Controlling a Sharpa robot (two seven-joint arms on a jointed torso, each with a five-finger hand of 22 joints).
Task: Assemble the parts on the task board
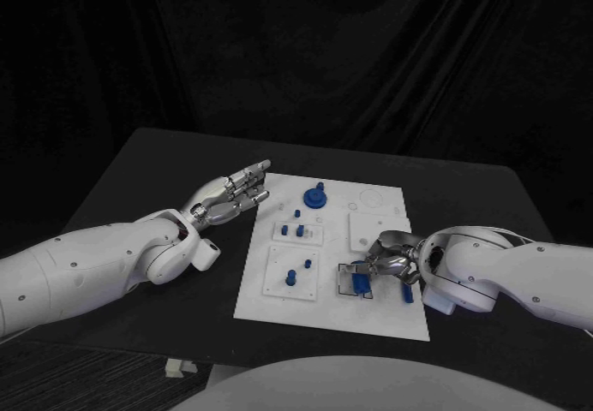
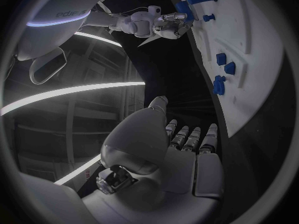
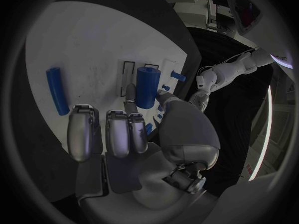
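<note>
White task board point(image 1: 383, 317) carries blue parts point(image 1: 294, 230); right robot hand point(image 1: 393, 259) pinches a blue cylinder point(image 3: 147, 86), left robot hand point(image 1: 235, 195) spread.

You can make out one faint line of lettering on the white body point(image 2: 59, 20) in the left wrist view; it perhaps reads "edic", too blurred to confirm.

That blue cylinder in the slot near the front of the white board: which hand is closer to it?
Right. The right hand is at the blue cylinder, fingers on it. The left hand hovers beyond the task board's far left edge.
</note>
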